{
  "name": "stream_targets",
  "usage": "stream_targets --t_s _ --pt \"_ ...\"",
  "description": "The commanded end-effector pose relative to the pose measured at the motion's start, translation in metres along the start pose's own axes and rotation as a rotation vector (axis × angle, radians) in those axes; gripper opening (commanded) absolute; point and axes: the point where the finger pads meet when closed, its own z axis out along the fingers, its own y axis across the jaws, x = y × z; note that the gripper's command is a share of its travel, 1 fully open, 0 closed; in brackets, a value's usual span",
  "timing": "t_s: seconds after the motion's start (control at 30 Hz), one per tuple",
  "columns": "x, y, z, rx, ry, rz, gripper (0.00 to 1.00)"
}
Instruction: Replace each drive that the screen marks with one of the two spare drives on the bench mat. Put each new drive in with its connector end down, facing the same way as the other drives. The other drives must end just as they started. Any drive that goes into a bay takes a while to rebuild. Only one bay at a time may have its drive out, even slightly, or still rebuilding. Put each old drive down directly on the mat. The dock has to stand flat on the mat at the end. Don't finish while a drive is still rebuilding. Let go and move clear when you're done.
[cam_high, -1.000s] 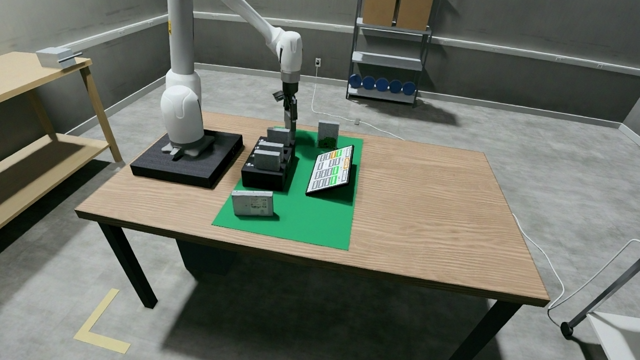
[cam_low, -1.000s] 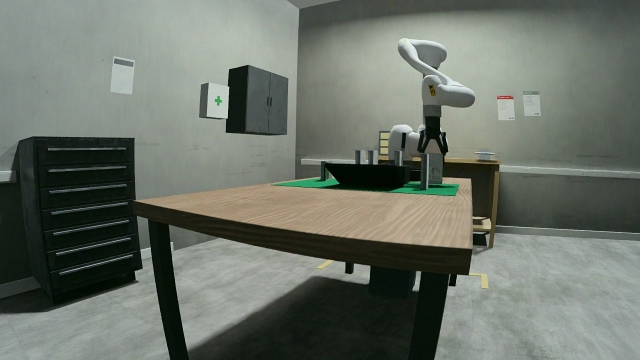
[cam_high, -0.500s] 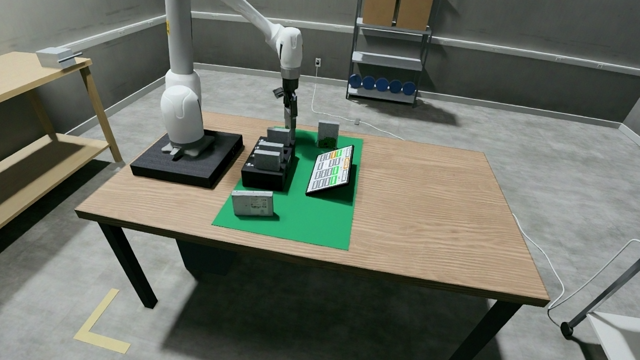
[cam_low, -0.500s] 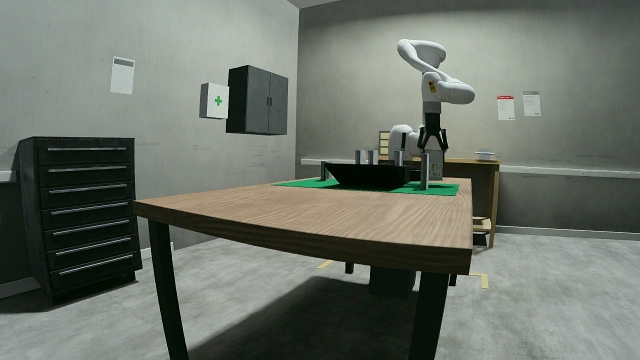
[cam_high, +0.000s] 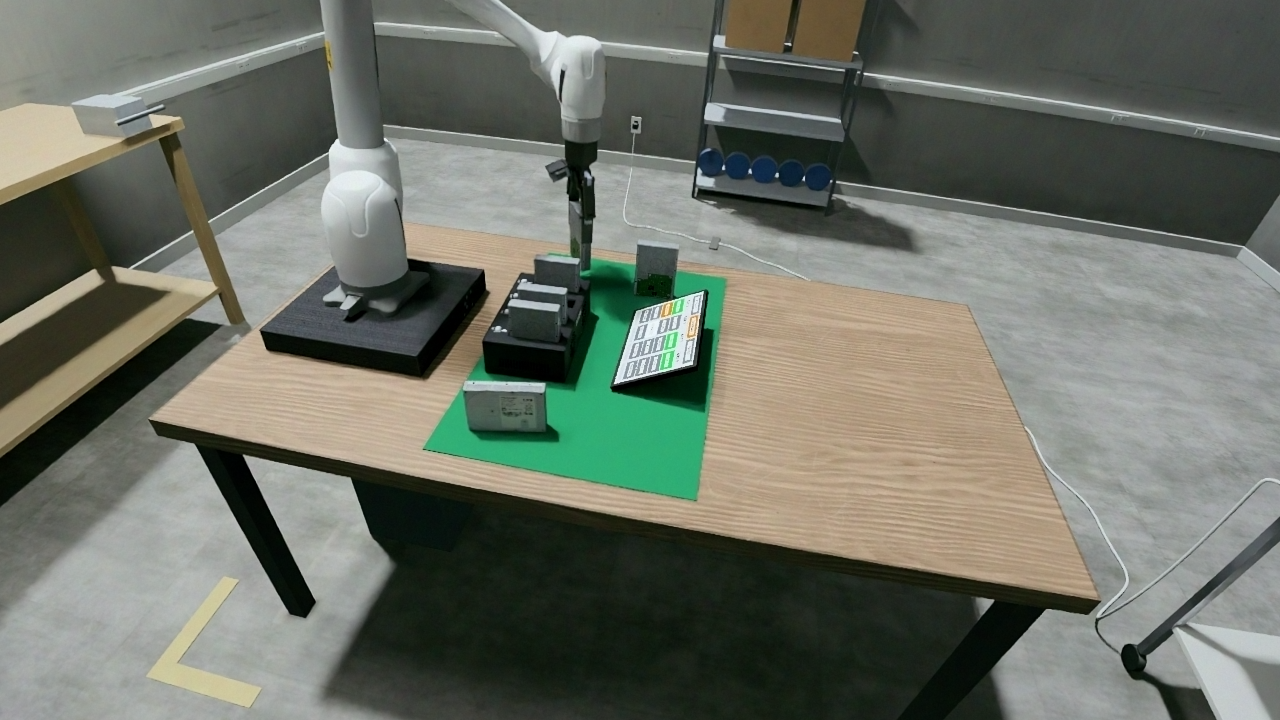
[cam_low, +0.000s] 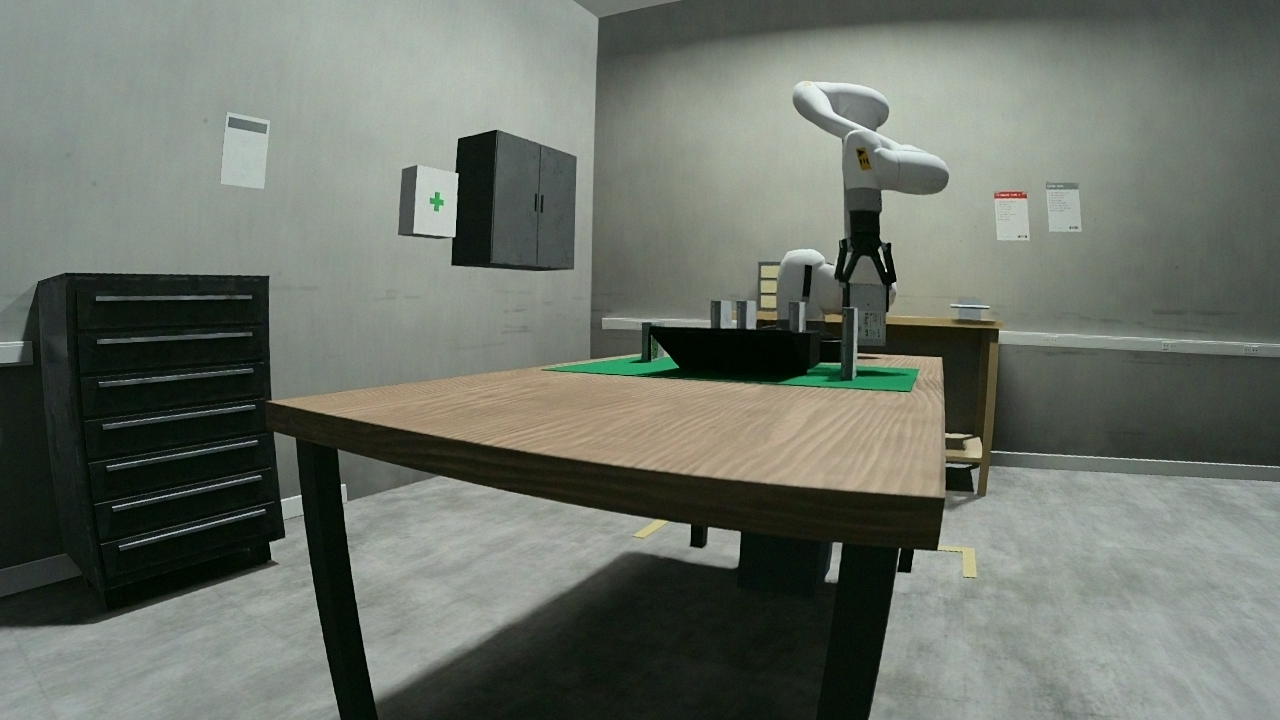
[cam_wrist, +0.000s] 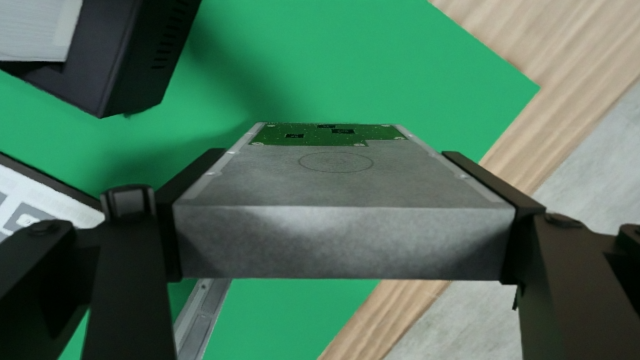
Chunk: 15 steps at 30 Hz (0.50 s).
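Note:
My gripper (cam_high: 581, 213) is shut on a grey spare drive (cam_high: 580, 236), gripping its two narrow sides. It holds the drive upright a little above the far corner of the green mat (cam_high: 590, 394). In the wrist view the drive (cam_wrist: 342, 210) fills the space between the fingers, with its green circuit board at the lower end. The black dock (cam_high: 535, 329) stands just left of it, with three drives (cam_high: 541, 293) upright in it. The screen (cam_high: 662, 338) leans on the mat and shows green and orange tiles, too small to read.
Another grey drive (cam_high: 656, 266) stands upright on the mat behind the screen. A labelled drive (cam_high: 504, 405) sits at the mat's front left corner. The arm's black base (cam_high: 375, 313) is left of the dock. The table's far edge is close under the gripper.

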Motion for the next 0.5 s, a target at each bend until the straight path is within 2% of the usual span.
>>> stream_targets --t_s 0.0,0.3,0.37,0.47 --pt "0.0 0.0 -0.013 0.0 -0.001 0.0 0.1" --pt "0.0 0.0 -0.047 0.0 -0.001 0.0 0.1" --pt "0.0 0.0 -0.047 0.0 -0.001 0.0 0.1" --pt "0.0 0.0 -0.058 0.0 -0.001 0.0 0.1"
